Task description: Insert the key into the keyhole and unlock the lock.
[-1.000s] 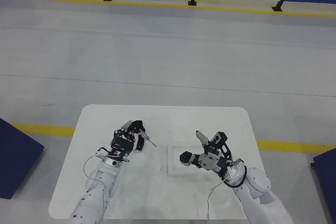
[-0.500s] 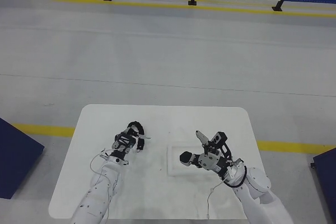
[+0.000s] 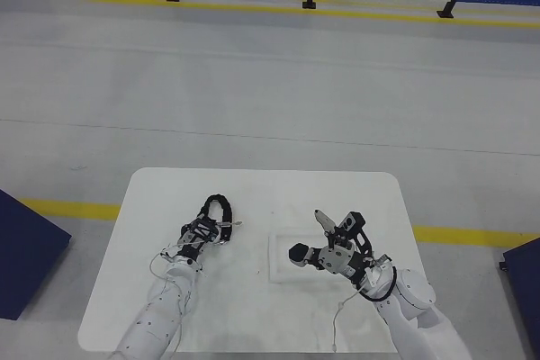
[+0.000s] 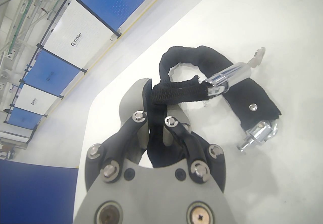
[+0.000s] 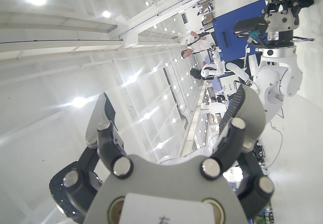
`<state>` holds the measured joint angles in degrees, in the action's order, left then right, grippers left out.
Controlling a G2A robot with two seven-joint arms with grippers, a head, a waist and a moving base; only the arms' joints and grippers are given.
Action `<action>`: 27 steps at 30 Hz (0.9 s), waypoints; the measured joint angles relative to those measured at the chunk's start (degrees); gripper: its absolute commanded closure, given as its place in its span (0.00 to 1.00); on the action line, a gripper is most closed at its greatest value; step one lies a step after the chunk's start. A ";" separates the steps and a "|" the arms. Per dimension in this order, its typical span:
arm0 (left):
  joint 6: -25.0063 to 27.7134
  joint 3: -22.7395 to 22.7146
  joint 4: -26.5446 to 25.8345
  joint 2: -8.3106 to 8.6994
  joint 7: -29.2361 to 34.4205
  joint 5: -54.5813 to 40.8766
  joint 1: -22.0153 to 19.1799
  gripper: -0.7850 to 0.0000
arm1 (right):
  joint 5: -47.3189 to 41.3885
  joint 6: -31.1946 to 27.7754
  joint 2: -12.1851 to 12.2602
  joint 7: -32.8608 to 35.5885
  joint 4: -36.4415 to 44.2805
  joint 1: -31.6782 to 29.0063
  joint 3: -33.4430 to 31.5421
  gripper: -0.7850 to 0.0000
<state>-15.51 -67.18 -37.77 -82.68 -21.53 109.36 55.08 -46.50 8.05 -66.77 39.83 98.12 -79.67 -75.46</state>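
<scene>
Left gripper point(image 4: 156, 104) pinches the black woven sleeve of the chain lock point(image 4: 181, 55), jaws narrowed on the fabric, low over the smooth white table point(image 3: 342, 189). Its polished chrome cylinder point(image 4: 232, 73) has the small silver key point(image 4: 258, 56) projecting from one end, and the chrome pin end point(image 4: 261, 133) lies apart from it. Right gripper point(image 3: 337, 220) hangs above the table, spread wide and empty, with ribbed pads point(image 5: 233, 101).

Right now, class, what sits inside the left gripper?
The left gripper is shut on a black fabric sleeve. A chrome cylinder and the key stick out beyond it. What the sleeve contains is covered.
</scene>
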 measured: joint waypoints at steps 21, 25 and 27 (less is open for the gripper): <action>10.56 -9.48 -49.46 4.82 19.25 9.10 24.77 0.00 | 0.00 0.00 0.00 0.00 0.00 0.00 0.00 0.00; 12.84 -10.40 -60.30 5.04 21.70 7.21 28.99 0.00 | 0.00 0.00 0.00 0.00 0.00 0.00 0.00 0.00; 13.12 -10.31 -64.86 5.03 22.71 6.23 30.52 0.00 | 0.00 0.00 0.00 0.00 0.00 0.00 0.00 0.00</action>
<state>-2.39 -77.49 -102.62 -77.65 1.19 115.59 85.60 -46.50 8.05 -66.77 39.83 98.12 -79.67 -75.46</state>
